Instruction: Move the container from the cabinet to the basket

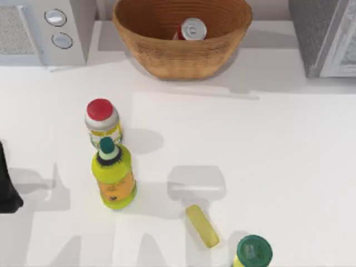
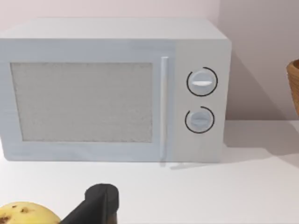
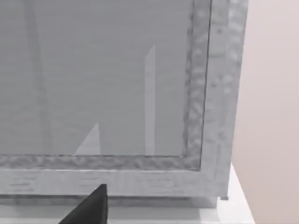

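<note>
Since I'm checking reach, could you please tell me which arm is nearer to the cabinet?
Right. The right wrist view looks straight at the cabinet from close by, its dark gripper tip just short of it. The left arm sits at the table's left edge, facing the microwave.

A dark part of my left arm (image 1: 8,186) shows at the left edge of the top view, low over the bench. In the left wrist view one dark finger (image 2: 96,204) of the left gripper juts forward. In the right wrist view a dark fingertip (image 3: 88,209) of the right gripper points forward.
</note>
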You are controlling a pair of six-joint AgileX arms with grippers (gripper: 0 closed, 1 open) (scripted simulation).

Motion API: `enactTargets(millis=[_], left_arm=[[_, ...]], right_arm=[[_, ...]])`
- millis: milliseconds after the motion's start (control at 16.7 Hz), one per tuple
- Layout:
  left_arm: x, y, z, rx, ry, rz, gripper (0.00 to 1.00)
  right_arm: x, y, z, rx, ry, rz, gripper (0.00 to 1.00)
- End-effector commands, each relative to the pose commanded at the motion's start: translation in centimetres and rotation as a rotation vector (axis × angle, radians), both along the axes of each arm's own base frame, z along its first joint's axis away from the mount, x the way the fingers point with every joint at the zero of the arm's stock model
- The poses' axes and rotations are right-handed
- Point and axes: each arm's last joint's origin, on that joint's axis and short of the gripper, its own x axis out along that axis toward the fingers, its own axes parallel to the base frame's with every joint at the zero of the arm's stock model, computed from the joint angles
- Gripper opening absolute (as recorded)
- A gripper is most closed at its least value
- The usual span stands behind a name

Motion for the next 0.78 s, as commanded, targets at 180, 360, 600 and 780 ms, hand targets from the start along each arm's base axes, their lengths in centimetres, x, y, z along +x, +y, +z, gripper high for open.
enactTargets(millis=[180, 360, 600, 780], left_arm=[[0.0, 0.0, 0.0, 0.000, 0.000, 0.000, 1.00], [0.0, 0.0, 0.0, 0.000, 0.000, 0.000, 1.00], [0.0, 0.0, 0.0, 0.000, 0.000, 0.000, 1.00], [0.0, 0.0, 0.0, 0.000, 0.000, 0.000, 1.00]], right_arm=[[1.1, -2.3, 2.8, -0.011, -0.005, 0.001, 1.00], [2.2, -4.9, 7.4, -0.017, -0.007, -0.002, 1.00], [2.9, -6.6, 15.5, 0.002, 0.003, -0.005, 1.00], [2.6, -5.8, 21.9, 0.026, 0.016, -0.005, 1.00]])
